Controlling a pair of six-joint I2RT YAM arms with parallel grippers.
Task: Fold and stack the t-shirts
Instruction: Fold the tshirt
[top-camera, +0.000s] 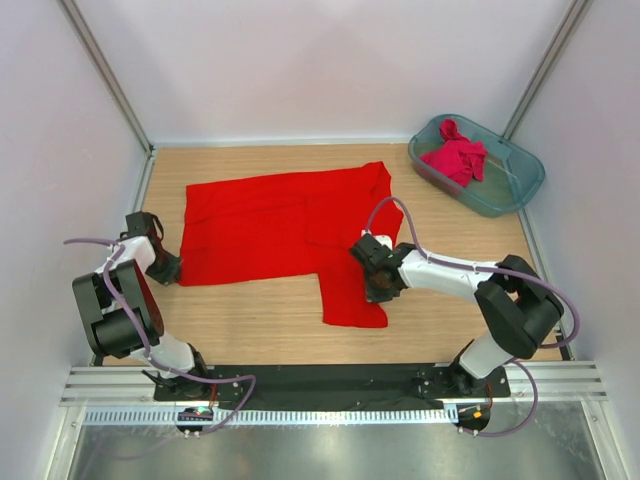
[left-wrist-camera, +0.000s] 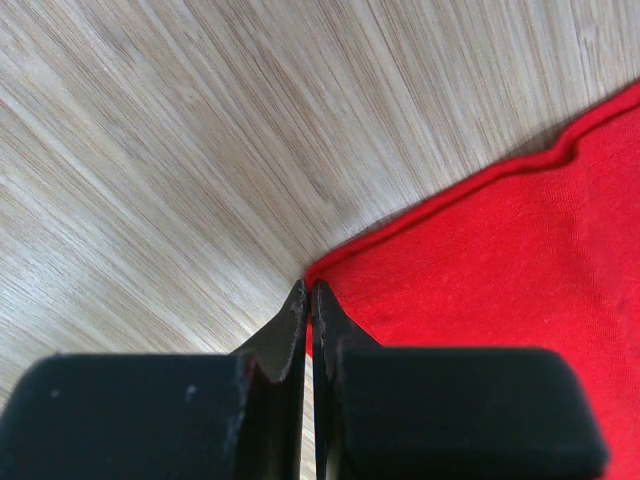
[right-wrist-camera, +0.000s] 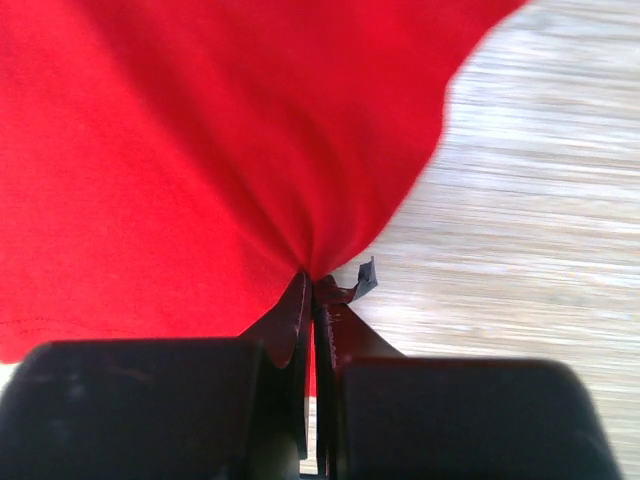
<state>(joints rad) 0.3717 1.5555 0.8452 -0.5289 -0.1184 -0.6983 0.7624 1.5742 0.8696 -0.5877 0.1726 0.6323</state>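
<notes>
The bright red t-shirt (top-camera: 270, 225) lies spread flat on the wooden table, with one part hanging down toward the near edge. My left gripper (top-camera: 168, 268) sits at the shirt's near left corner. In the left wrist view the left gripper (left-wrist-camera: 308, 288) is shut, with the corner of the red t-shirt (left-wrist-camera: 500, 280) pinched between its jaws. My right gripper (top-camera: 375, 275) rests on the shirt's right side. Up close, the right gripper (right-wrist-camera: 313, 280) is shut on a gathered fold of the red t-shirt (right-wrist-camera: 200, 150). The crimson-pink t-shirt (top-camera: 455, 158) lies bunched in the tub.
A translucent teal tub (top-camera: 505, 190) stands at the far right corner. White walls enclose the table on three sides. A metal rail (top-camera: 330, 385) with both arm bases runs along the near edge. Bare wood (right-wrist-camera: 540, 200) shows right of the right gripper.
</notes>
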